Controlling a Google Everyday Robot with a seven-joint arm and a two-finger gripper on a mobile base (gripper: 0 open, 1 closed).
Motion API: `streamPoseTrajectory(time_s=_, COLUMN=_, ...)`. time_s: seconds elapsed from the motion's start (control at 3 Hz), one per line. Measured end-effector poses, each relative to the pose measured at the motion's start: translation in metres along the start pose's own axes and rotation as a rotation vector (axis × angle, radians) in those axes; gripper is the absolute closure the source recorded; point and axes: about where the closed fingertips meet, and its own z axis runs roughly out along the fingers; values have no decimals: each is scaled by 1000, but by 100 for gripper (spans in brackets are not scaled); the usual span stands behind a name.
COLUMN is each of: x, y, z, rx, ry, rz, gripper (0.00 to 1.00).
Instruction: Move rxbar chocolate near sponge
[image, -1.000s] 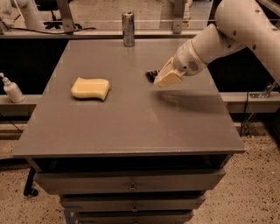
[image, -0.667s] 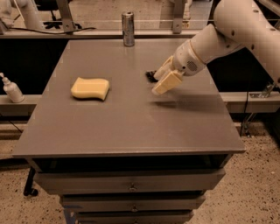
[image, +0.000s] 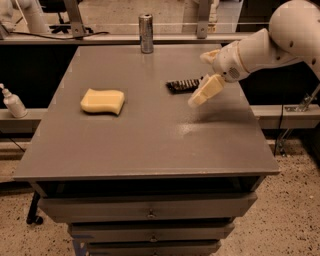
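The rxbar chocolate (image: 183, 85) is a small dark flat bar lying on the grey table (image: 150, 135), right of centre toward the back. The sponge (image: 102, 101) is a pale yellow wavy-edged block lying left of centre, well apart from the bar. The gripper (image: 204, 92), cream-coloured on a white arm coming in from the upper right, hangs just right of the bar's right end, pointing down and to the left, a little above the table top. It holds nothing that I can see.
An upright silver can (image: 146, 33) stands at the back edge of the table. A white bottle (image: 13, 103) sits on a low ledge to the left. Drawers run below the table front. A rail and stands lie behind the table.
The gripper has shifted slightly right and lifted off the bar, so more of the dark bar now shows. The sponge and can have not moved.
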Motion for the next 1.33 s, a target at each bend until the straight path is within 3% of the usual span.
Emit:
streamPoseTrajectory(time_s=0.33, x=13, y=-32, z=-10, rx=97, ry=-49, rz=24, gripper=0)
streamPoseTrajectory(time_s=0.67, x=34, y=-55, z=-4, rx=161, ry=-45, rz=86, gripper=0)
streamPoseTrajectory(time_s=1.0, x=50, y=-64, z=10, rx=185, ry=-30, rz=168, gripper=17)
streamPoseTrajectory(time_s=1.33, x=64, y=-66, z=20, rx=206, ry=-12, rz=243, gripper=41)
